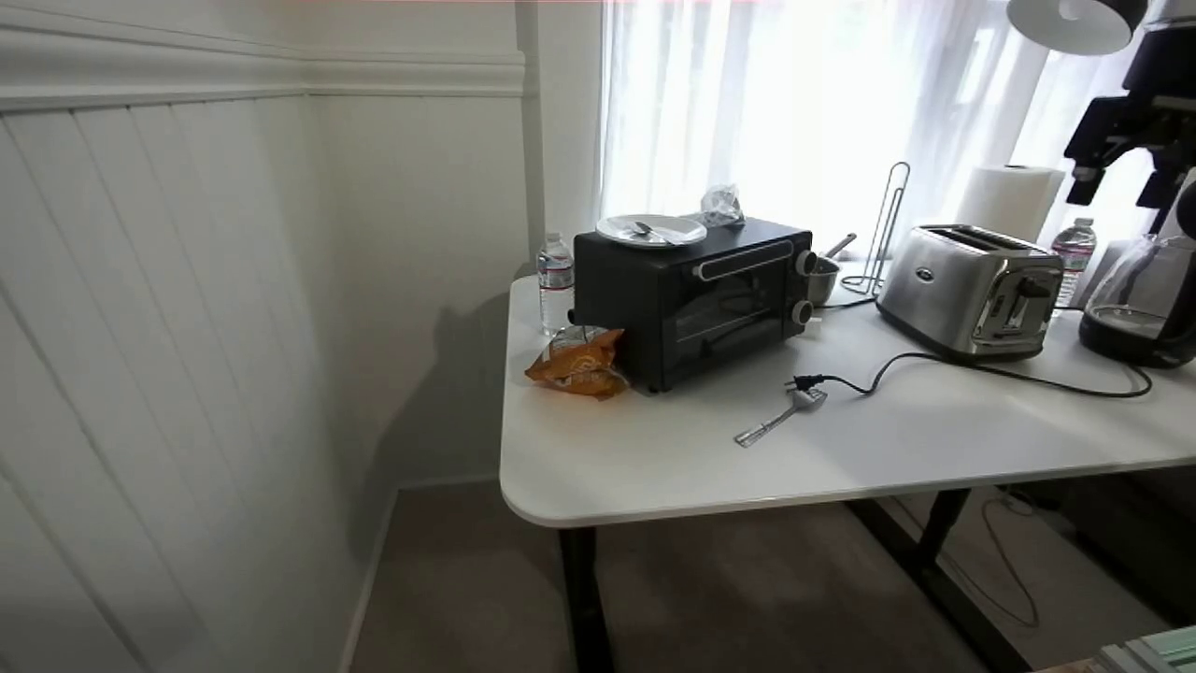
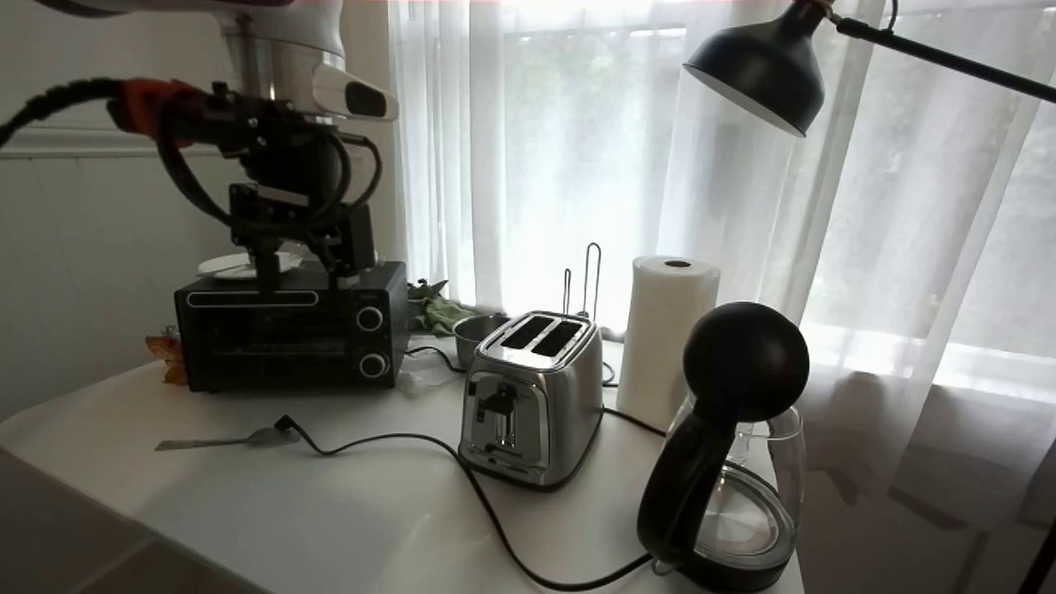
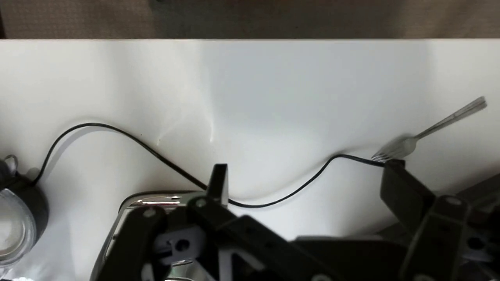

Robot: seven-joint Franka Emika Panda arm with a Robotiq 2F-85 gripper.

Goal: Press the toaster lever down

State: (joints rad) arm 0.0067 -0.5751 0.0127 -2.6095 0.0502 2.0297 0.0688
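Daylight comes through the sheer curtains [image 1: 794, 112] at the far side, bleaching them almost white in an exterior view. The left wall [image 1: 187, 327] lies in grey shade. Reflections gleam on the chrome toaster [image 2: 536, 404]. In the wrist view, soft shadows cross the counter [image 3: 312, 89]; the tool [image 3: 306, 171] looks dark and slightly blurred.

No text that I can read
Too small for me: badge [image 1: 924, 274] on the toaster [image 1: 962, 292], labels [image 1: 558, 279] on the bottles [image 1: 557, 308].
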